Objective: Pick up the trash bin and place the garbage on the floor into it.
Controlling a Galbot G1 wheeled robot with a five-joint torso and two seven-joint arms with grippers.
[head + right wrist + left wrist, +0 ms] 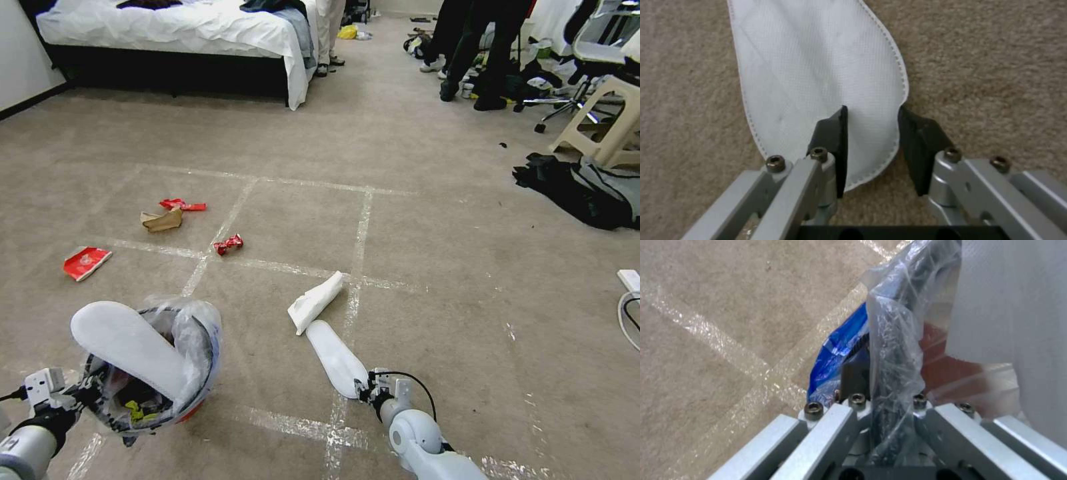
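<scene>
- We judge the step in hand to be the pick of the second flat white fabric slipper (337, 358), which lies on the beige-grey short-pile carpet floor (433, 220) across one of the shiny clear tape lines (360, 233).
- Our right gripper (871, 146) is low at the near end of that slipper, its black fingers (834, 133) parted a little: one rests on the white fabric, the other stands just off its stitched edge on the carpet.
- Our left gripper (882, 396) is clamped on the rim of the small round red trash bin with the crinkled clear plastic liner (175, 373), holding it tilted above the floor on our left side.
- Another white slipper (127, 343) already sticks out of the bin's mouth.
- The next move, as we read it, calls for closing on the slipper's edge so that the thin fabric is pinched and not merely pushed along the carpet.
- The head view gives us what the wrist views do not: the folded white paper (315, 301) just beyond the slipper, the crushed red wrapper (228, 245), the brown paper scrap (162, 220), the long red wrapper (182, 205) beside it, and the flat red packet (86, 262), all still on the floor.
- The right wrist view alone tells us how the fingers straddle the slipper's edge.
- The left wrist view shows a blue piece (840, 350) pressed against the liner by the gripper; what it is we cannot tell.
</scene>
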